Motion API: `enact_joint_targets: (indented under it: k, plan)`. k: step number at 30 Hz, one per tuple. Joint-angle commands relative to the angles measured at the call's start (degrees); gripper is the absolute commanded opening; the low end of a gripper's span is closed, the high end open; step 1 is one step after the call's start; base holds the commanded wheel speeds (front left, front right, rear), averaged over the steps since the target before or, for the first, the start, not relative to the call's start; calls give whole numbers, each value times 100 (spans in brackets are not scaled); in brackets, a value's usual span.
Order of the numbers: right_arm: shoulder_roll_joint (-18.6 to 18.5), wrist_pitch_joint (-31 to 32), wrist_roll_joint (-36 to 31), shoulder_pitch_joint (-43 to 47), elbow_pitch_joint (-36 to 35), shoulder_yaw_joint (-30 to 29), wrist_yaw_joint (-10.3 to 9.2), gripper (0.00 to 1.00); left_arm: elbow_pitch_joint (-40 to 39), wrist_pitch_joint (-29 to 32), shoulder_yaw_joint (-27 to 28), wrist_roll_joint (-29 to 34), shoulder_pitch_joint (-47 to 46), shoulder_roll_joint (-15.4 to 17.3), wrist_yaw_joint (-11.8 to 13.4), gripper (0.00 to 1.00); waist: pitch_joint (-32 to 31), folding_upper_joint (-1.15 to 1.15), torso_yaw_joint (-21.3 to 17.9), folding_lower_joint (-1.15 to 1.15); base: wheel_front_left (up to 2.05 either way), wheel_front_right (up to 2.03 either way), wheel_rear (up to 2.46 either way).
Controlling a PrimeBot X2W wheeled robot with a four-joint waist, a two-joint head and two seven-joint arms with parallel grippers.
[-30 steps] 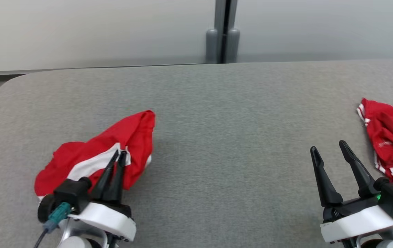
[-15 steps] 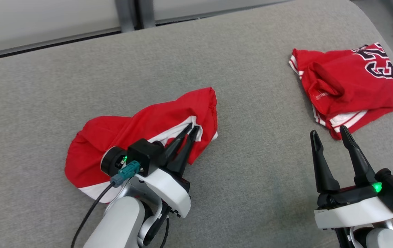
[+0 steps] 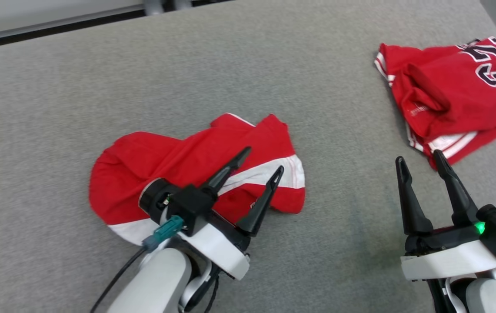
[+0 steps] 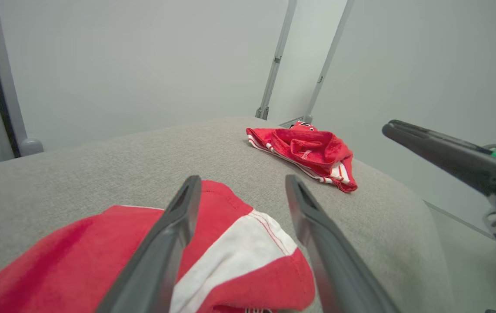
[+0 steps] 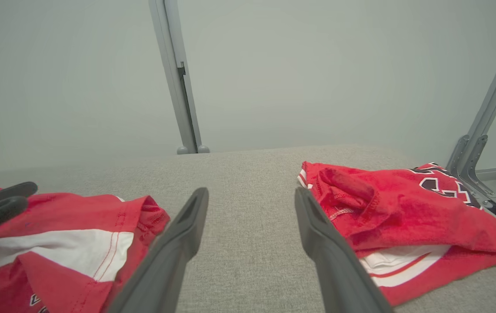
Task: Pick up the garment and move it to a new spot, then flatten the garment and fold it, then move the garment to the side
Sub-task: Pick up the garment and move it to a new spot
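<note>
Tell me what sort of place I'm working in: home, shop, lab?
Most likely a lab or test room, not a home: a wide grey fabric-covered table, bare pale wall panels between grey metal posts, a crumpled red shirt and a folded red shirt laid out on the table.

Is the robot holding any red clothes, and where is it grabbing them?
Nothing is held. The left end effector is open over the crumpled red garment, and the right end effector is open too.
</note>
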Motion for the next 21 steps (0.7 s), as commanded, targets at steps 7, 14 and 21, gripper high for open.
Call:
enact_joint_targets:
  k: [7,14,21]
  plan:
    - [-209,170,-75,-12,-38,-11,-2,100,-520,-335,701,-98,272,320,480,100,-534,0,625,0,0,0,0]
    - [-318,343,-54,131,-132,-31,-2,100,-643,-452,1619,-358,678,640,919,100,-862,0,1035,0,0,0,0]
    - [-358,508,-19,371,-220,-93,-2,100,-491,-480,2222,-553,1216,1065,883,100,-1146,0,1359,0,0,0,0]
